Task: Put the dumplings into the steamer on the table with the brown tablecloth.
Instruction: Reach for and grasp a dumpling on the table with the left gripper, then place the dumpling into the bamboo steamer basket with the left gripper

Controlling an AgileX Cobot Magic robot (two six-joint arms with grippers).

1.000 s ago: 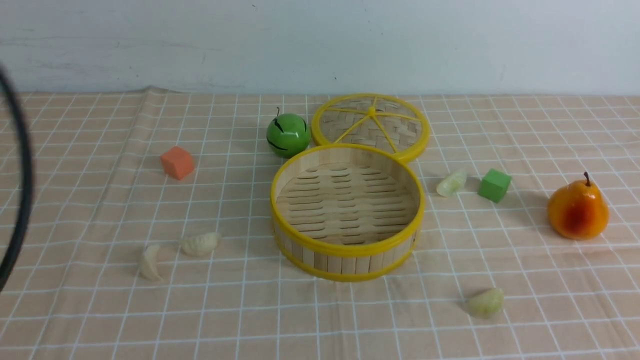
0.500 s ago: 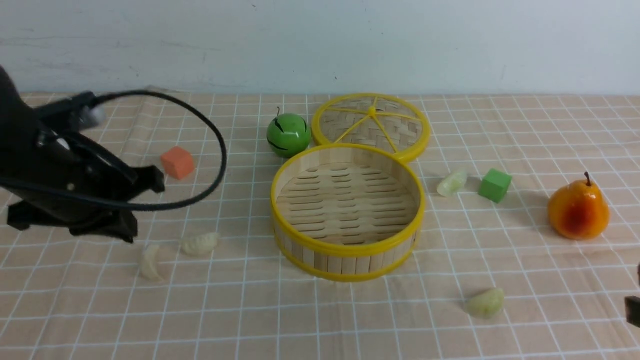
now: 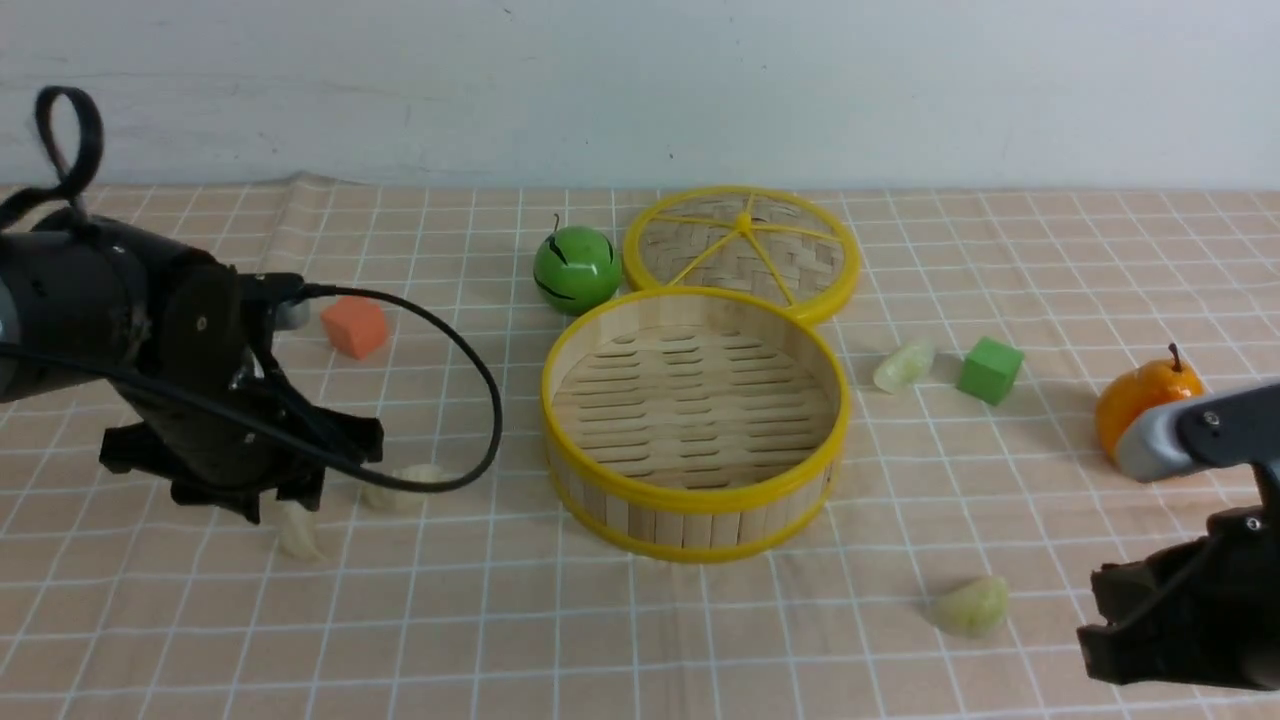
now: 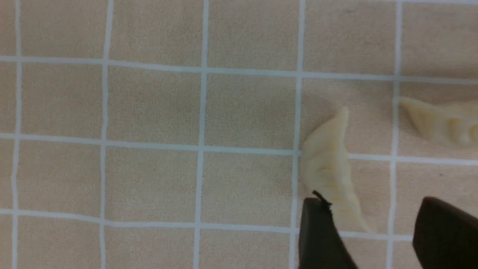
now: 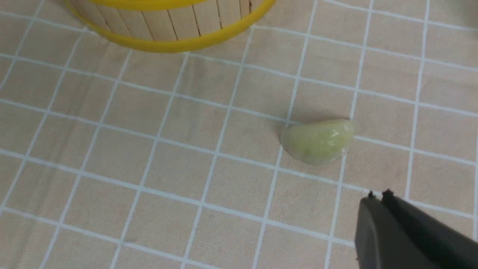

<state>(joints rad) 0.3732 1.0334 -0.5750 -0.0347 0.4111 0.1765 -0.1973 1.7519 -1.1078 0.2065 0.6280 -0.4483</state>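
Observation:
The steamer [image 3: 695, 425], a round bamboo basket with yellow rims, stands mid-table and is empty. Two creamy white dumplings lie to its left: one [image 3: 296, 532] under my left gripper, one [image 3: 400, 488] partly behind the cable. In the left wrist view my left gripper [image 4: 368, 209] is open above the first white dumpling [image 4: 330, 168]; the second [image 4: 444, 121] lies beside it. A greenish dumpling [image 3: 903, 366] lies right of the steamer, another [image 3: 972, 605] at the front right. My right gripper [image 5: 377, 196] is shut and empty, short of that dumpling [image 5: 319, 141].
The brown checked tablecloth [image 3: 640, 630] covers the table. The woven lid [image 3: 741, 250] lies behind the steamer, a green watermelon [image 3: 575, 268] beside it. An orange cube [image 3: 355, 325] sits at the left; a green cube [image 3: 989, 370] and an orange pear [image 3: 1140, 395] at the right.
My left arm has swung in from the left and come down over the white dumplings. My right arm has entered at the front right, near the greenish dumpling. No object has moved.

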